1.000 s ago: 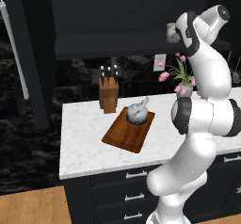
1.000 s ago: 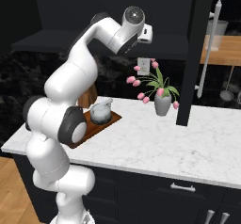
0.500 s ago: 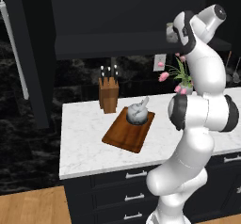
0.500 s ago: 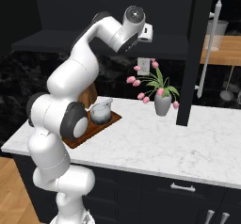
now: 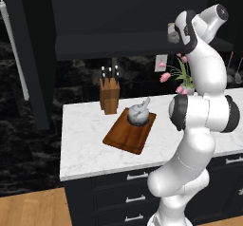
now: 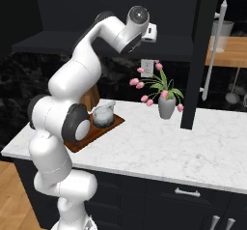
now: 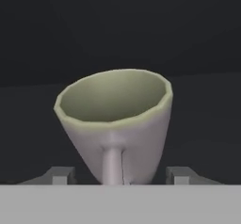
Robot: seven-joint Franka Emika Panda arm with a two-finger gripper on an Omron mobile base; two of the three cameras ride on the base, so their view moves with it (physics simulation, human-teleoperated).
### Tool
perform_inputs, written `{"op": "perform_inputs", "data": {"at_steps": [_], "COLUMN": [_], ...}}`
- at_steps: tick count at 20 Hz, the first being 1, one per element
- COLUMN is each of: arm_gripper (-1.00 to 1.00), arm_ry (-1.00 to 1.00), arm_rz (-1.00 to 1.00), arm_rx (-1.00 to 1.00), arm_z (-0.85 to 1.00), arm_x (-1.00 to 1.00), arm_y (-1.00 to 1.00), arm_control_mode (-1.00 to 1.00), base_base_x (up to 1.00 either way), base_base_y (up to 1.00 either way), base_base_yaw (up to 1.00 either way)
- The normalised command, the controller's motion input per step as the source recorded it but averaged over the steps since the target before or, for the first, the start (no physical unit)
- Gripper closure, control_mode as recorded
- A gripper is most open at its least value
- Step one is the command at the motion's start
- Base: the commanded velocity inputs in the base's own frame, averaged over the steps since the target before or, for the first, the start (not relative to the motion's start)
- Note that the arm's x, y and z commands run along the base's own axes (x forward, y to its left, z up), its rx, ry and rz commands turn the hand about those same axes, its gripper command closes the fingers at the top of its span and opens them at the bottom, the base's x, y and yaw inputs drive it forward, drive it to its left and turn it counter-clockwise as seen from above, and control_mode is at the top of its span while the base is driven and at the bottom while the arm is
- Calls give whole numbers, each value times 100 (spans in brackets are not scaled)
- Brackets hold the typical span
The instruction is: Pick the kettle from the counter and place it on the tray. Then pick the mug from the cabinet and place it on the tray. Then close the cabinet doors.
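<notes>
The pale greenish mug (image 7: pixel 117 124) stands on the dark shelf of the cabinet (image 5: pixel 118 44), its handle turned toward the hand camera. My gripper (image 7: pixel 121 175) reaches into the cabinet at shelf height and straddles the mug's base. Both fingertips (image 7: pixel 61 175) stand a little off its sides, so the gripper is open around it. In the left base view the mug (image 5: pixel 172 32) peeks out beside the hand. The silver kettle (image 5: pixel 137 115) (image 6: pixel 102 115) sits on the reddish-brown tray (image 5: pixel 124 139) (image 6: pixel 82 139) on the white counter (image 6: pixel 159 147). Both cabinet doors (image 5: pixel 28 54) (image 6: pixel 200 55) stand open.
A light-wood knife block (image 5: pixel 109 94) stands behind the tray. A grey vase with pink flowers (image 6: pixel 165 106) is on the counter under the cabinet, close below my hand. The open right door hangs beside the vase. Dark drawers (image 6: pixel 188 193) run under the counter.
The hand has pushed slightly further toward the mug on the shelf, and the fingers have drawn in closer to its sides. Kettle, tray and doors have not moved.
</notes>
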Motion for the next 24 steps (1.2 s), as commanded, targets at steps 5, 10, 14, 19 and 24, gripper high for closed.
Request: {"op": "perform_inputs", "data": {"at_steps": [5,10,14,19,24], "arm_gripper": [100,100,100,100,100], "arm_ry": [-12,-6,0,0,-1], "arm_rz": [0,0,2,1,5], "arm_rx": [0,0,0,0,0], "arm_z": [0,0,0,8,1], "arm_x": [8,-3,-26,-58,-80], "arm_y": [0,0,0,10,26], "arm_control_mode": [-100,-100,-100,-100,-100], "base_base_x": [0,0,0,0,0], "base_base_y": [0,0,0,0,0], "base_base_yaw": [0,0,0,0,0]}}
